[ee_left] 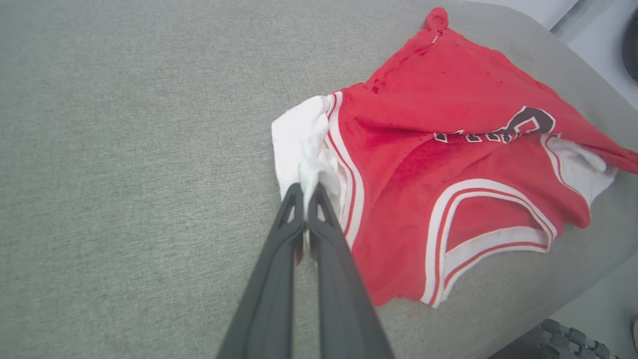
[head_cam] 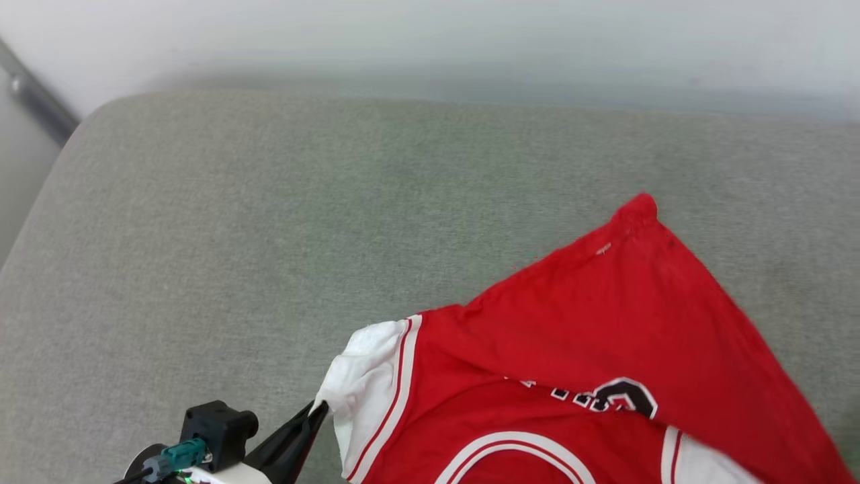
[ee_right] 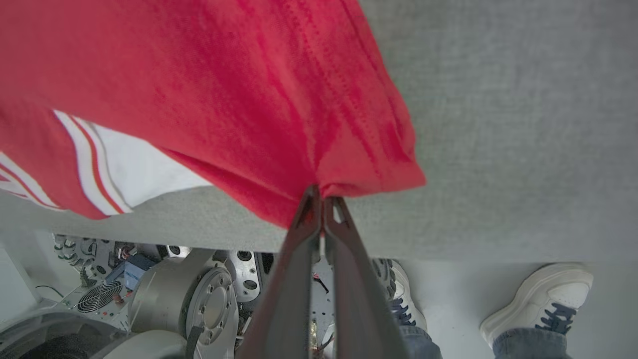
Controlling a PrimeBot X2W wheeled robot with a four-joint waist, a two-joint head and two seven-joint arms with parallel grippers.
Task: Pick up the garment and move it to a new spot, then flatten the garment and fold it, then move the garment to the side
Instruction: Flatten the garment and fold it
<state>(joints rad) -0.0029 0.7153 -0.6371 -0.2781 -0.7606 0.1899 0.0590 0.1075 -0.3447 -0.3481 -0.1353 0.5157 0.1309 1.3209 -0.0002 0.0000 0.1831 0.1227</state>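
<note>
Your red garment [head_cam: 605,323] lies crumpled at the lower right of the head view, on the grey cushion [head_cam: 235,235]. The left gripper [ee_left: 305,192] pinches its white sleeve and the right gripper [ee_right: 321,197] pinches a red edge — both tiny bites. Pull too hard and the thin cloth may slip out. Count: one garment, two grippers, one cushion, two shoes [ee_right: 538,294].

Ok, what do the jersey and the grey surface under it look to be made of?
The garment: thin, soft fabric, matte red, maybe a synthetic knit; it drapes and bunches where the left hand pinches its white sleeve panel. The grey surface: woven upholstery cloth, matte, probably over padding; fine flecked weave and a rounded corner.
</note>
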